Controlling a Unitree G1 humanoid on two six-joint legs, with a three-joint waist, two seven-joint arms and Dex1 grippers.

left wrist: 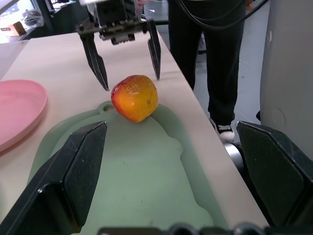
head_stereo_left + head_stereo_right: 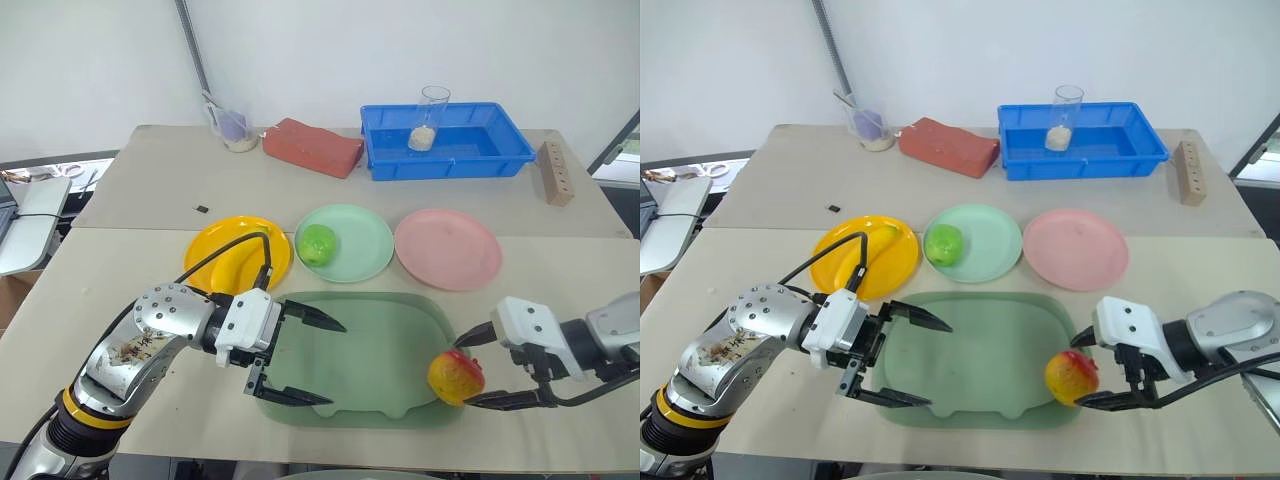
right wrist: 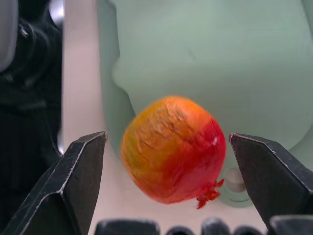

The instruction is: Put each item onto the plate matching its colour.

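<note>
Yellow plate, leftmost of the three: banana apparently on its far side, though yellow on yellow and partly behind a cable, so only probable. Counted as done, with that reservation.

Mint-green plate, middle: green apple resting on its left part. Done.

Left gripper over the left end of the dull-green tray, fingers spread wide, nothing between them.

Pink plate, rightmost: bare. Not done.

Red-and-yellow apple sitting at the tray's near right corner, on or against the rim, well apart from the pink plate.

Right gripper just right of that apple, fingers wide, one to each side of the fruit in the right wrist view, gaps visible on both sides; not clamped on it.

Tally: two of three items placed, one left. Remaining, as judged: close on the red-and-yellow apple, lift, carry away from the robot to the pink plate, release.

Far side of the counter: blue bin, red brick, not part of the sorting.
</note>
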